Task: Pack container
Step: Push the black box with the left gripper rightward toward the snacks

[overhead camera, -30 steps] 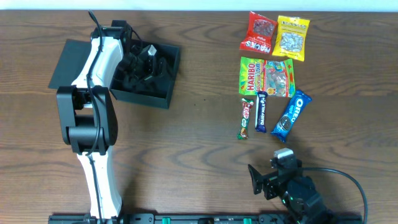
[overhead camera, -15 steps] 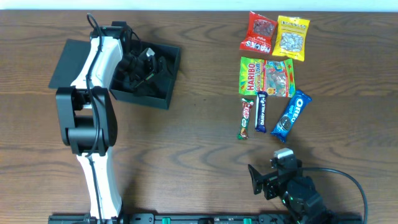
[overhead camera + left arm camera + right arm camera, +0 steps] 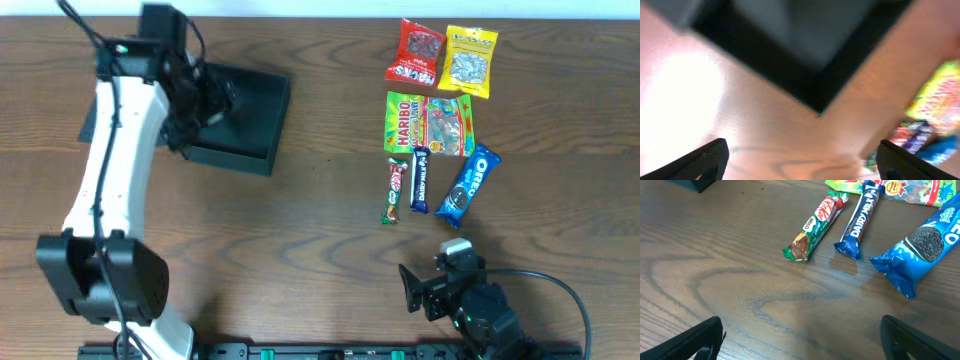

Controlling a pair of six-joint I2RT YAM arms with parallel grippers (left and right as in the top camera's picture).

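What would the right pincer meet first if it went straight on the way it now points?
Probably the KitKat bar, whose near end lies almost in line with the open right pincer; only bare table lies before it. Depth is unclear, so it might touch the wood first.

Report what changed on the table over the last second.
The left claw lifted out of the matte dark charcoal-teal cardboard box and shifted toward its left side as the left arm unfolded. Its jaws stand open and hold nothing. The box, the colourful snack packets and the open right claw stayed where they were.
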